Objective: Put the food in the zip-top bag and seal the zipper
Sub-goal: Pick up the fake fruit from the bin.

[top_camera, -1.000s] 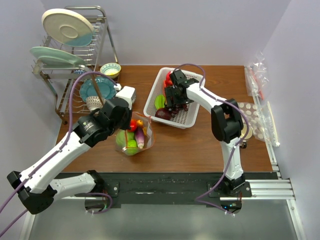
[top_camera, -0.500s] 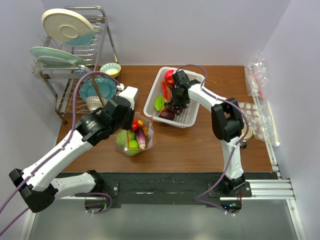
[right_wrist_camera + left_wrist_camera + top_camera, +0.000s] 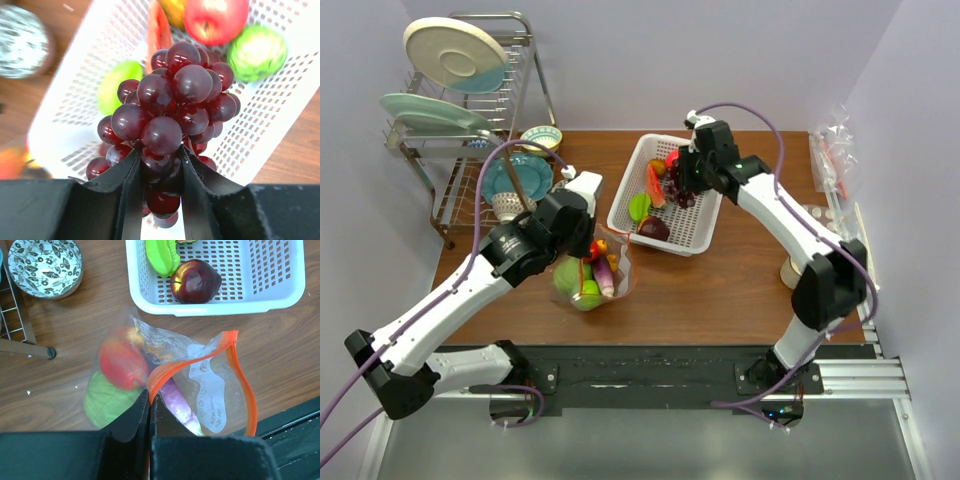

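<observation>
The zip-top bag (image 3: 210,385) lies on the table with its mouth held open. Inside it are a red fruit (image 3: 121,362), a green one (image 3: 107,400) and a purple eggplant (image 3: 180,402). My left gripper (image 3: 150,399) is shut on the orange-red zipper (image 3: 239,365) at the mouth's left side. In the top view the bag (image 3: 595,270) sits left of the white basket (image 3: 675,245). My right gripper (image 3: 159,157) is shut on a bunch of dark red grapes (image 3: 170,110), held above the basket (image 3: 280,105). From above the grapes (image 3: 682,190) hang under that gripper (image 3: 686,180).
The basket holds a dark apple (image 3: 196,281), a green piece (image 3: 162,257), a red apple (image 3: 215,17) and a green ball (image 3: 256,50). A dish rack (image 3: 470,110), a small bowl (image 3: 541,138) and a patterned bowl (image 3: 45,262) stand at the left. Clear packets (image 3: 835,150) lie far right.
My right gripper has closed on the grapes and lifted them off the basket floor, the arm swinging up and to the right. The left gripper keeps its hold on the bag.
</observation>
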Controlling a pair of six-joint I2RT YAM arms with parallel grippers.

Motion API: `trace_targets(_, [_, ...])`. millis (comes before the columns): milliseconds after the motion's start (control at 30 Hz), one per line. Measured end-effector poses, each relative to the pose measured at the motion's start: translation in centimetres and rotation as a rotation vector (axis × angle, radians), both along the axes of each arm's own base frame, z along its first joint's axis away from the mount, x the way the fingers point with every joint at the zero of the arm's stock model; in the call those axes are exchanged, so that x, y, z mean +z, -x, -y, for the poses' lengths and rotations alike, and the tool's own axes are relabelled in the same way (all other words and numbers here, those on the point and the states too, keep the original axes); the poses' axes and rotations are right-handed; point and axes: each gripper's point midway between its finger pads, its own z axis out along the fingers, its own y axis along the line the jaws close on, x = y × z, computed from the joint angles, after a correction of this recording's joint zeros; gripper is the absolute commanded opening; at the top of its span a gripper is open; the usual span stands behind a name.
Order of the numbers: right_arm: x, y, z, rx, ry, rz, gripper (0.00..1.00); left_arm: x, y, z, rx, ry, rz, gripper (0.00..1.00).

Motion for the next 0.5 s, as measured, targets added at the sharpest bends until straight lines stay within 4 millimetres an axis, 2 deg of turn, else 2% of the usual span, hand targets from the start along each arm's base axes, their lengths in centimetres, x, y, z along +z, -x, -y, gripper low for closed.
trace_targets(67, [2.6, 1.0, 0.0, 0.021, -0.042, 0.048, 0.33, -0.1, -0.1, 0.3, -0.004, 0.003, -0.003, 0.0])
trace_targets(167, [4.7, 2.6, -0.4, 0.068, -0.095, 0.077, 0.33, -0.2, -0.3, 0.6, -0.011, 0.007, -0.006, 0.0])
trace_targets(367, [5.5, 6.7, -1.9, 0.211, -0.213, 0.056, 0.34, -0.2, -0.4, 1.0, -0.019, 0.018, -0.005, 0.0])
trace_targets(500, [7.1, 10.6, -3.1, 0.335, -0.326, 0.041, 0.34, 0.0, -0.5, 1.3, -0.025, 0.029, 0.001, 0.0])
